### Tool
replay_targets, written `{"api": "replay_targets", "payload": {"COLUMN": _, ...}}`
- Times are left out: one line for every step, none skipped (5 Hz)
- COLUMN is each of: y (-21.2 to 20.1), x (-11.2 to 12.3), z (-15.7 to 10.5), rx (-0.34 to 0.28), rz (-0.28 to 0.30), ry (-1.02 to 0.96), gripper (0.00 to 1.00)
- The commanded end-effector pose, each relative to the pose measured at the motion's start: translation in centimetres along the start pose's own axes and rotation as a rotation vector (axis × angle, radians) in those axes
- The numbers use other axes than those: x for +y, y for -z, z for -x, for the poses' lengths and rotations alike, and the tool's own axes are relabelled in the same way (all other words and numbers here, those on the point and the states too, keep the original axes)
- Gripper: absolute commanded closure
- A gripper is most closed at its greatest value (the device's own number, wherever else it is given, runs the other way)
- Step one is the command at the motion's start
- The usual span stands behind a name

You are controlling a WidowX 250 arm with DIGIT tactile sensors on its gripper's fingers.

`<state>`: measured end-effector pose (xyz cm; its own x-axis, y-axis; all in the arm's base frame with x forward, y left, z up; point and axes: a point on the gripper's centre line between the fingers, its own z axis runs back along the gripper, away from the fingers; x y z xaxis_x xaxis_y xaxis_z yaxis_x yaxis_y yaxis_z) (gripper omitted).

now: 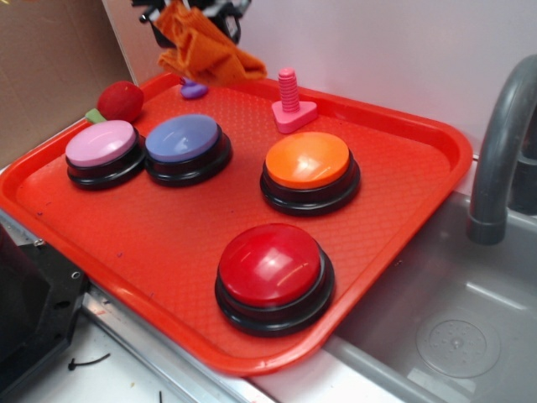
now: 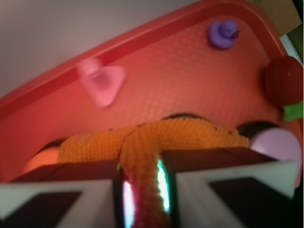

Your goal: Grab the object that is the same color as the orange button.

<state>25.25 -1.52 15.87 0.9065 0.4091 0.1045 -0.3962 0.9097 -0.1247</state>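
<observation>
The claw (image 1: 180, 8) hung at the top edge of the exterior view, at about 11 o'clock from the middle of the red tray (image 1: 403, 210), and was mostly cut off by the frame. It was closed tight on the orange cloth (image 1: 201, 50), which dangled in folds below it, lifted clear of the tray's surface. In the wrist view the cloth (image 2: 142, 156) ran as a pinched strip between the two fingers (image 2: 199, 190), with the rest of the fabric spread out just beyond them.

The orange button (image 1: 308, 164) sat on the tray at about 5 o'clock from the hanging cloth and well apart from it. The red button (image 1: 273, 269) stood nearest the tray's front edge, at 7 o'clock from the orange one. The purple-blue button (image 1: 186, 143) and the pink button (image 1: 105, 147) sat side by side at 9 o'clock, touching or nearly so.

A pink bolt toy (image 1: 292, 105) stood upright just at 12 o'clock from the orange button. A small purple duck figure (image 2: 223, 33) lay near the tray's back rim, partly hidden by the cloth in the exterior view. A red strawberry-like toy (image 1: 120, 101) rested at the tray's rim at 12 o'clock from the pink button. A grey faucet (image 1: 499, 151) rose beside a sink (image 1: 453, 336) at 3 o'clock from the tray.
</observation>
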Motion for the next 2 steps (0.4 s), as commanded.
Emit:
{"api": "replay_targets", "payload": {"y": -5.6, "x": -0.6, "z": 6.1, "rx": 0.024, "rz": 0.12, "ry": 0.072, "gripper": 1.0}}
{"api": "replay_targets", "payload": {"y": -5.3, "x": -0.5, "z": 7.8, "rx": 0.068, "rz": 0.132, "ry": 0.066, "gripper": 1.0}}
